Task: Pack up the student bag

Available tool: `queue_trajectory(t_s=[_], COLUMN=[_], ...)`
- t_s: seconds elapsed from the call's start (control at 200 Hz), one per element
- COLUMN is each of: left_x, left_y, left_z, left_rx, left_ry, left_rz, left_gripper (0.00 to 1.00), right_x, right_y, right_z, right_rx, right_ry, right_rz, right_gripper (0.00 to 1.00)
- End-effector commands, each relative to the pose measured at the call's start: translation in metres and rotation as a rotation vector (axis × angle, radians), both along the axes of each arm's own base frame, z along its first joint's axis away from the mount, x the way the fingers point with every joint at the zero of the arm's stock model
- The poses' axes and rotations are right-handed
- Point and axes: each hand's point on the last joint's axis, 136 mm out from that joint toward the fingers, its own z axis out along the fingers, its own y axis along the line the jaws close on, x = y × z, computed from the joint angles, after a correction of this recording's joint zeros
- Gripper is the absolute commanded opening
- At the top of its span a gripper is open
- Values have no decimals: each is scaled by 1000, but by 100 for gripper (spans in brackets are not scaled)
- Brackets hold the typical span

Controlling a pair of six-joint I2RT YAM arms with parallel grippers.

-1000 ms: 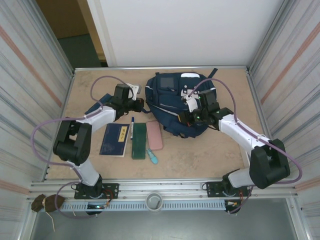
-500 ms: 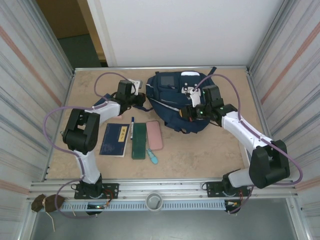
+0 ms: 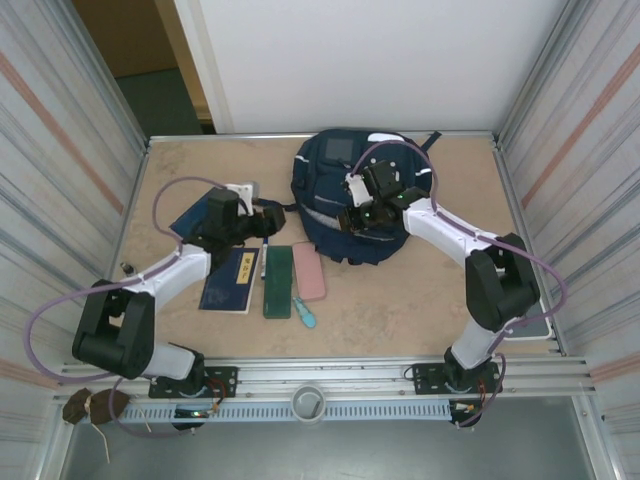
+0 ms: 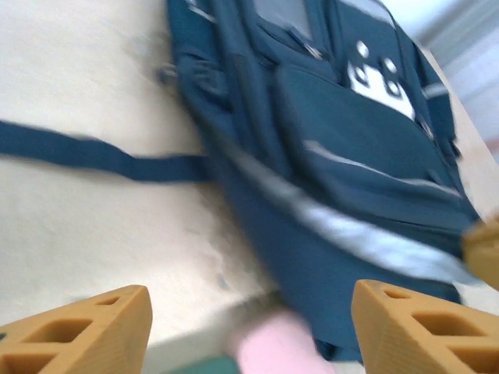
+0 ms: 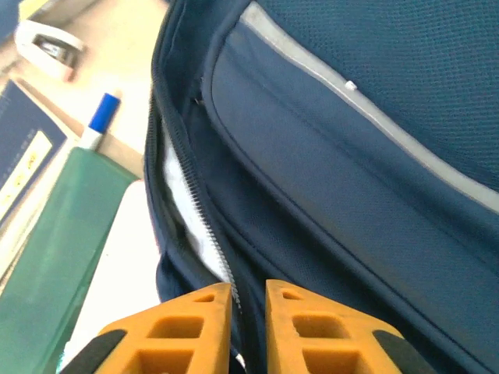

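Unzipping large navy blue fabric backpack (image 3: 325,215), right pincer (image 5: 248,292) slightly open around its zip (image 5: 210,234), left pincer (image 4: 249,331) spread apart alongside; next likely calls for steady pull along zip.

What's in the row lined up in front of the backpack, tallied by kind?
navy notebook: 1
blue-capped pen: 1
flat cases: 2 (green case, pink case)
small teal item, too small to identify: 1
Total: 5
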Motion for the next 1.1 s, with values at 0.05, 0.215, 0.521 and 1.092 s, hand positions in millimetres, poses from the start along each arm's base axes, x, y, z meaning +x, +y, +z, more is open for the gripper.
queue_trajectory(t_s=[0.05, 0.215, 0.521, 1.092], left_x=[-30, -36, -43, -58], left_y=[-38, -59, -51, -13], left_z=[-12, -35, -46, -50], left_rx=[25, 29, 71, 194], left_ry=[43, 106, 117, 94], left_rz=[-67, -101, -88, -14], left_gripper=[76, 77, 78, 79], right_x=[3, -1, -2, 9], right_y=[-15, -13, -20, -21], right_z=[-12, -26, -43, 34], right_rx=[-130, -160, -297, -117], right_ry=[-27, -21, -62, -142], right_rz=[24, 66, 125, 47], right_gripper=[30, 43, 55, 0])
